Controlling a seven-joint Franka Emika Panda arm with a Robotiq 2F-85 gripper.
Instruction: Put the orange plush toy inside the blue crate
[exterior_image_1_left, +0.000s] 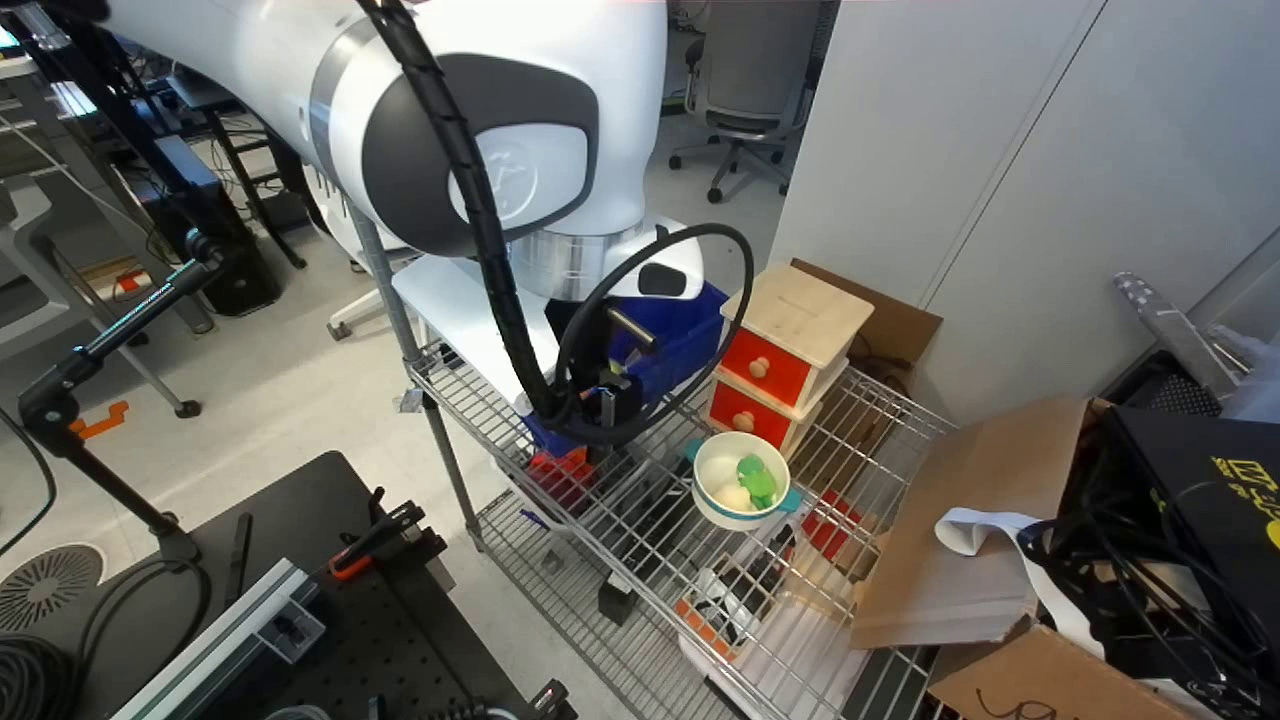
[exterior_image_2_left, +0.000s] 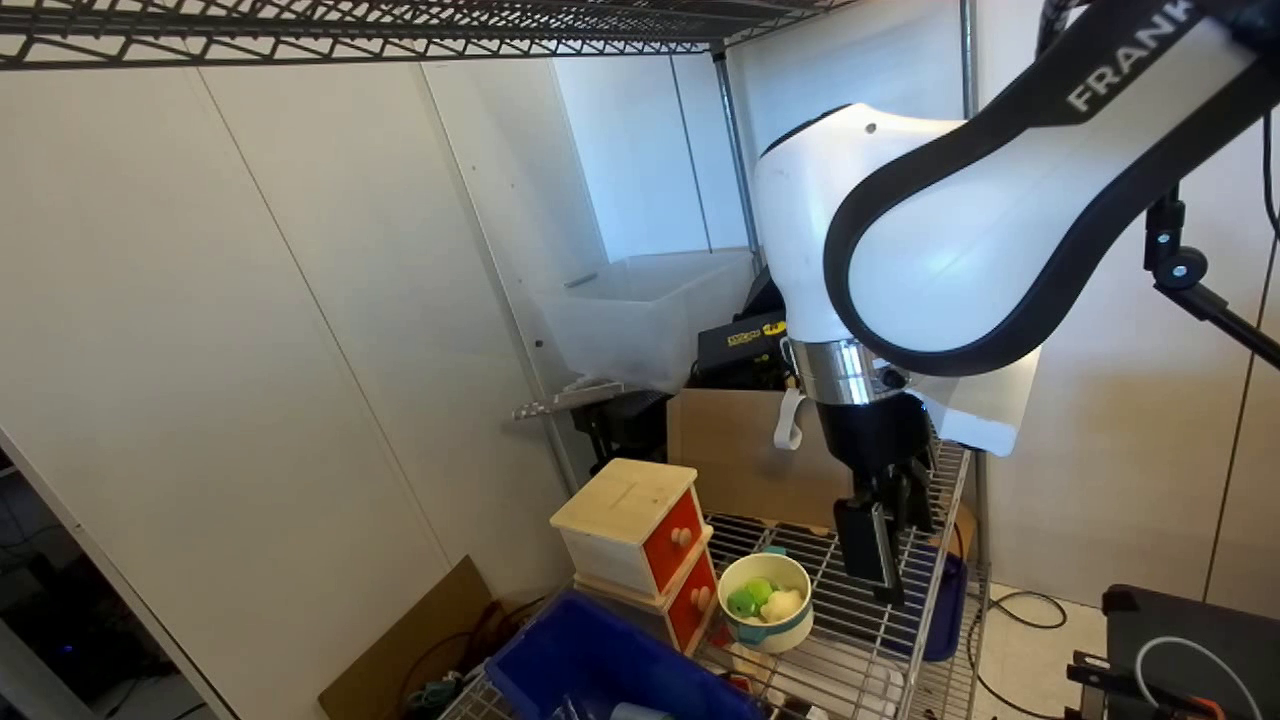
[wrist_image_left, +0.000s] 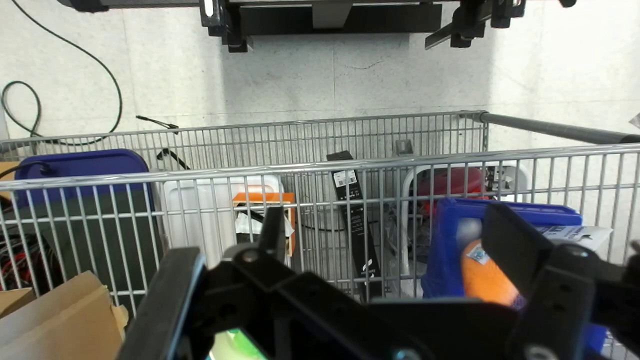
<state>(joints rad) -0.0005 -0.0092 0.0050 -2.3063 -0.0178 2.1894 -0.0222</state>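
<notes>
- Target: rounded orange plush toy (wrist_image_left: 486, 277) with a small pale tag. Wrist view, roughly 4 o'clock from frame centre. Seems to lie inside the deep-blue tall-walled plastic crate (wrist_image_left: 446, 250); blue wall shows on the toy's 9 and 12 o'clock sides.
- Jaws: spread wide, nothing between them. Dark finger (wrist_image_left: 515, 240) blocks the toy's 2 to 3 o'clock side; can't tell if it touches.
- Exterior check: crate sits at 6 o'clock in an exterior view, cut off by the bottom edge. Grey cup-like piece (exterior_image_2_left: 638, 712) visible in it, no orange. White robot arm (exterior_image_1_left: 500, 150) covers much of the crate in an exterior view, so only the wrist view backs the toy's location.
- Distractors: white round bowl with teal handles (exterior_image_1_left: 715, 460), holding bright-green toys (exterior_image_1_left: 757, 482) and a pale-yellow one, on the silver wire-rack table (wrist_image_left: 310, 168). Not the target; skip. Jaws show at about 2 o'clock from the bowl in an exterior view, apart from it.
- Done, my call: pick, carry and release all look complete; toy in crate, not gripped.
- Left: nothing on the toy itself. At most, back the arm off for a clear confirming look. Whether the toy sits flat or leans: can't tell, partly hidden.
</notes>
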